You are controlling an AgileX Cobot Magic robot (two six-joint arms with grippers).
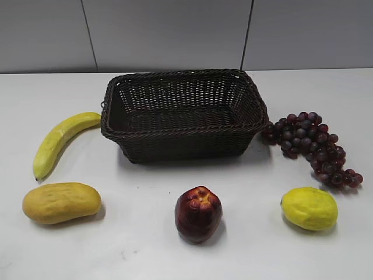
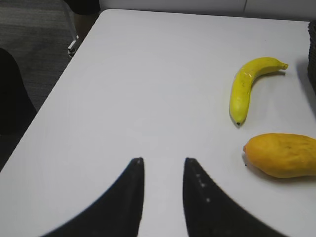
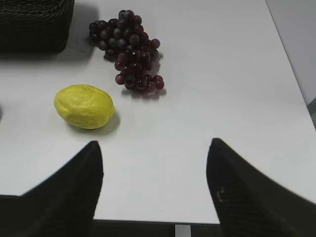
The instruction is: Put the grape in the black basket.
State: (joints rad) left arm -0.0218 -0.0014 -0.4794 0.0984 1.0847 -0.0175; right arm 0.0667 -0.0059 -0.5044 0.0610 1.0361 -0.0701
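Black basket (image 1: pixel 183 114) standing near the middle of the white table (image 1: pixel 145 245), nothing visible inside. Grape (image 1: pixel 312 146) lying just beside the basket's right end, on the tabletop, outside it. Banana (image 1: pixel 61 142) off the basket's left side; mango (image 1: pixel 61 202) in front of the banana. Red apple (image 1: pixel 198 213) in front of the basket, lemon (image 1: pixel 309 208) in front of the grape. Left gripper (image 2: pixel 163 165) slightly parted, holding nothing. Right gripper (image 3: pixel 154 148) spread wide, holding nothing, short of the lemon.

Neither arm shows in the exterior view. The black basket (image 3: pixel 34 24) is cropped at the right wrist view's top-left corner. The mango (image 2: pixel 281 154) runs off the left wrist view's right edge.
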